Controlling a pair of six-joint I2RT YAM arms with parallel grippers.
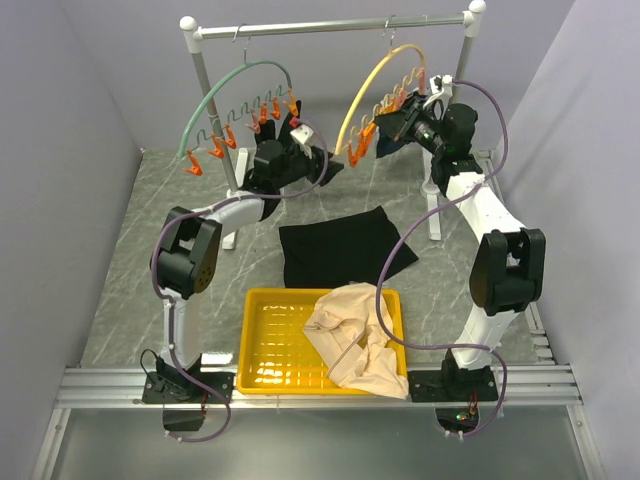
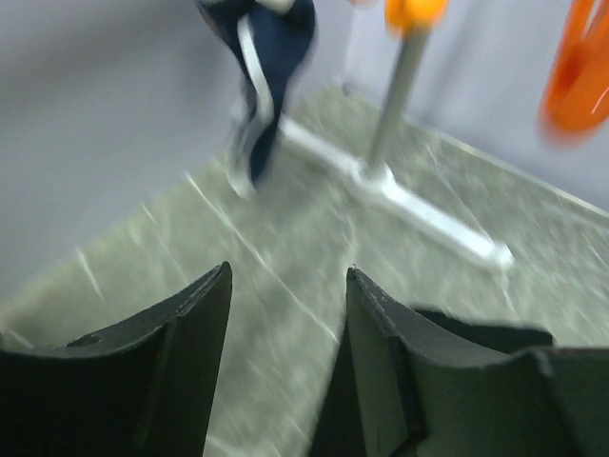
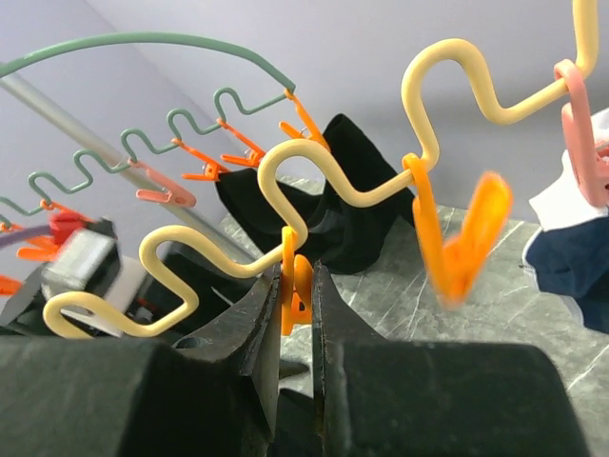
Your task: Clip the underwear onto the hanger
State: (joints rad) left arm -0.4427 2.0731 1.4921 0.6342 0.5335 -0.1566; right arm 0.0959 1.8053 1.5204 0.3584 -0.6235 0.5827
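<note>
Not far along, to judge from the scene. Pinches one orange clip [image 3: 289,249] of the hanger [image 3: 413,95] with the right hand [image 3: 296,286], pressed together on it, probably to squeeze it open. Holds the left hand [image 2: 288,271] raised beside the green hanger [image 3: 143,40], spread, with nothing in it. Has not lifted the underwear [image 1: 345,255] yet: can see it lying flat on the table [image 1: 440,290], in front of the white rail [image 1: 330,24] and just behind the yellow tray [image 1: 280,340], well apart from both hands. Can see a navy garment [image 3: 571,267] hanging at one end of the hanger, but nothing black clipped there, as far as possible to tell. Left to do: pick up the underwear, bring one edge into the opened clip, release the clip so that it bites.

Works on a grey table with pale veins like marble. Closed in by plain lilac-grey walls [image 1: 60,150] on three sides. Can see also a beige garment [image 1: 355,335] draped over the near corner of the tray.
</note>
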